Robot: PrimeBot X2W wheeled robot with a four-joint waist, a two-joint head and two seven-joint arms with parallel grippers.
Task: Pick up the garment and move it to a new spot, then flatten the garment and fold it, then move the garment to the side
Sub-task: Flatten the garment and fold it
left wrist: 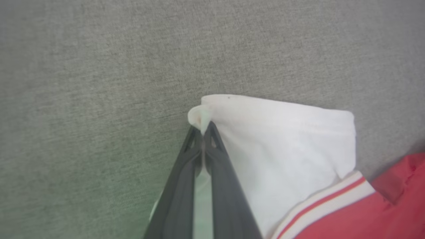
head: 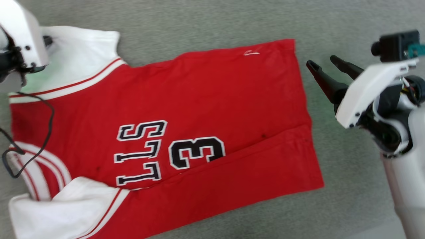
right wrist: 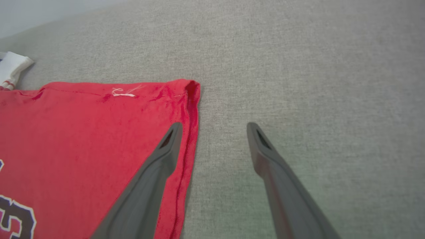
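Observation:
The garment (head: 199, 109) lies spread on the grey surface, red with black "BULLS" and "23" print facing up. Its near long edge is folded over, hiding part of the print. White sleeves with striped trim lie at its left end. In the left wrist view my left gripper (left wrist: 202, 127) is shut on the corner of the far white sleeve (left wrist: 282, 149). In the head view the left arm's white wrist housing (head: 20, 39) covers that spot. My right gripper (head: 320, 60) is open just off the garment's hem. Both of its fingers (right wrist: 159, 166) lie over bare surface.
The grey cloth-covered surface (head: 332, 205) extends around the garment, with free room beyond the hem. A black cable (head: 49, 122) from the left arm loops over the garment's left end. A pale strip (right wrist: 49, 13) shows past the surface's far edge.

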